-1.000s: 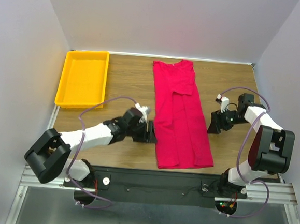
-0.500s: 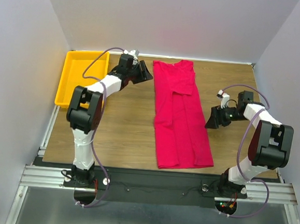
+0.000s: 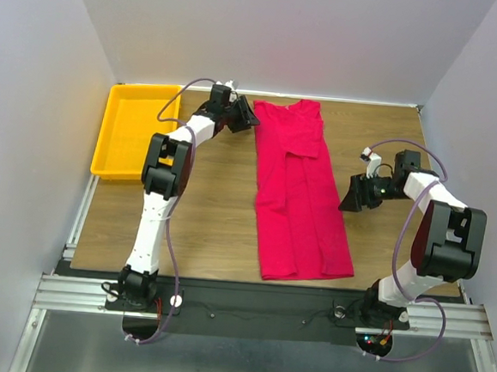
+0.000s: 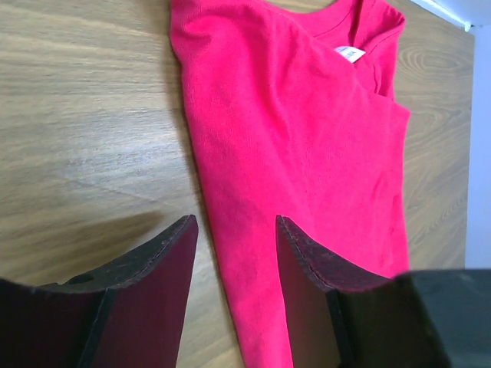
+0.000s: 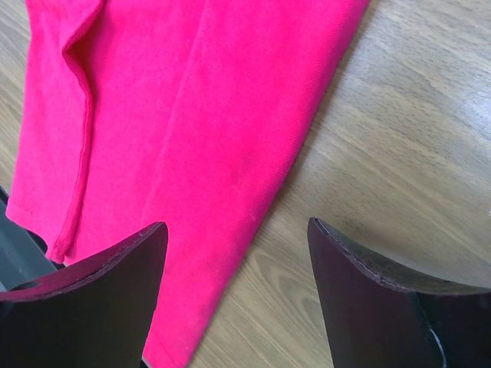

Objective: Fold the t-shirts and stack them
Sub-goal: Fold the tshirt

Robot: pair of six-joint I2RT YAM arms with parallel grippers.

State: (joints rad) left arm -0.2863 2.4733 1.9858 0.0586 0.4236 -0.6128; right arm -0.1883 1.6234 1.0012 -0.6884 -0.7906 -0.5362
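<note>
A crimson t-shirt [image 3: 300, 190] lies on the wooden table, folded lengthwise into a long strip with the collar at the far end. My left gripper [image 3: 247, 121] reaches to the far end, at the shirt's left shoulder corner. In the left wrist view the left gripper [image 4: 234, 222] is open, and the left edge of the t-shirt [image 4: 291, 115] runs between its jaws. My right gripper [image 3: 348, 202] sits at the shirt's right edge about midway down. In the right wrist view the right gripper [image 5: 236, 224] stands wide open over the right edge of the t-shirt [image 5: 192, 92].
A yellow plastic tray [image 3: 136, 134] sits at the back left, just left of the stretched left arm. White walls close in the table on three sides. Bare wood shows on both sides of the shirt.
The left arm has swung from the shirt's near left edge up to its far left corner, then edged closer to it. The right gripper has shifted slightly. The shirt has not moved.
</note>
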